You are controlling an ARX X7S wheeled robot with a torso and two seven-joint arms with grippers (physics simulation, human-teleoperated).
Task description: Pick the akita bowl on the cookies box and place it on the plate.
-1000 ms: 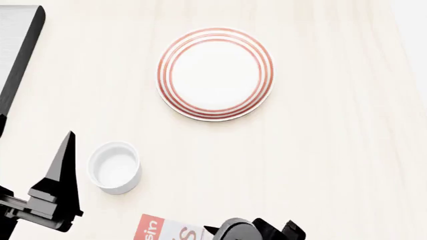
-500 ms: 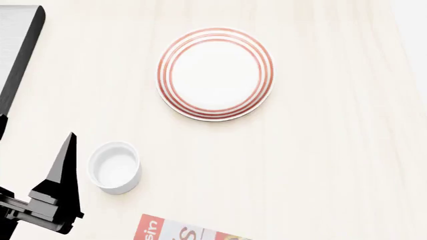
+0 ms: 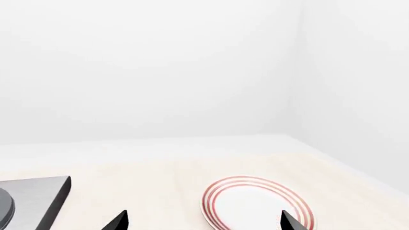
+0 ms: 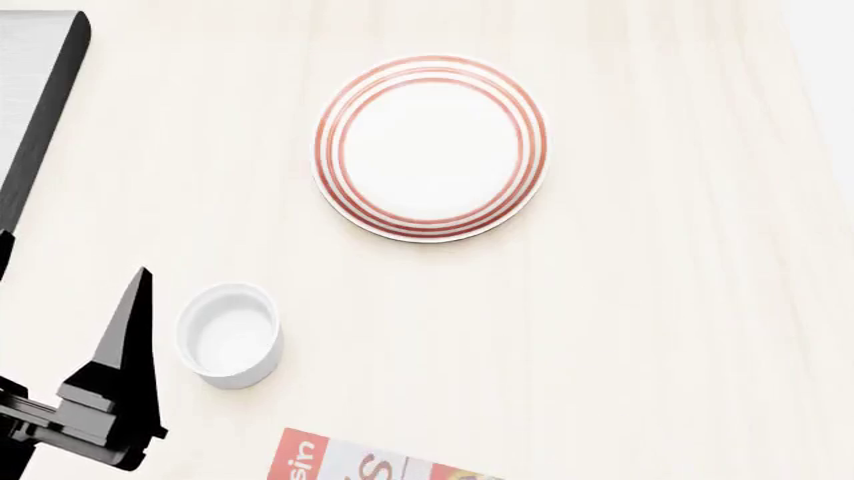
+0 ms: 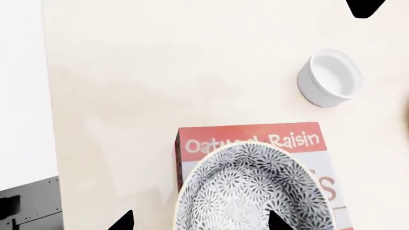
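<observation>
While the right gripper (image 5: 199, 221) hangs over the speckled grey-and-white akita bowl (image 5: 252, 191), its two dark fingertips show spread apart, one off the bowl's rim, the other over the patterned inside wall; released, nothing pinched yet. That bowl sits on the flat red-and-white cookies box (image 5: 255, 141) lettered "Oatmeal Raisin", w/ the rim overhanging the carton's edge on one side. In the head view only a corner of the box shows at the bottom edge; bowl & right arm are out of that view.

The round white plate w/ thin red rings (image 4: 430, 148) lies bare on the pale wood-grain tabletop (image 4: 667, 330), well apart from the box. A small plain white cup (image 4: 230, 334) stands between them, nearer the box. The left gripper (image 3: 203, 221) is open too, tips wide & holding nothing, parked beside the cup.

Risks, as I judge them:
- Pinch on a thin curved wall could slip, or tip the bowl off the box.
- Pressing down may skid the light carton.
- Carry path runs near the cup & left arm; a low swing could clip either.
- Letting go too high could rattle the bowl off-centre on the plate.
</observation>
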